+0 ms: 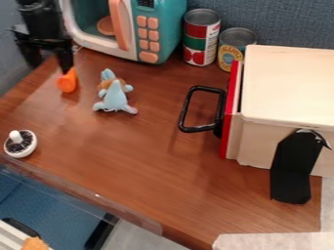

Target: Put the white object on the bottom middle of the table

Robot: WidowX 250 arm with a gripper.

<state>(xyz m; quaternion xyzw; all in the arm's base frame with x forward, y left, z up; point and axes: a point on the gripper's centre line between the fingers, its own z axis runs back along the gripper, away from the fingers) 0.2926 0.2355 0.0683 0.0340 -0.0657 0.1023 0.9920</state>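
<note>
The white object (27, 150) is a small round piece with a dark inner face and a white knob, lying near the table's left front edge. My gripper (49, 66) hangs at the upper left, over the table's back left edge, with its two fingers apart and nothing between them. It is well behind the white object and not touching it. The wooden table (150, 156) spreads across the view, its bottom middle being bare wood.
An orange piece (67, 81) shows right under the gripper's right finger. Beside it sits a blue plush toy (114, 93). A teal toy microwave (163, 31) and two cans (201, 39) stand at the back. A cream box (287, 88) with a black handle is at the right.
</note>
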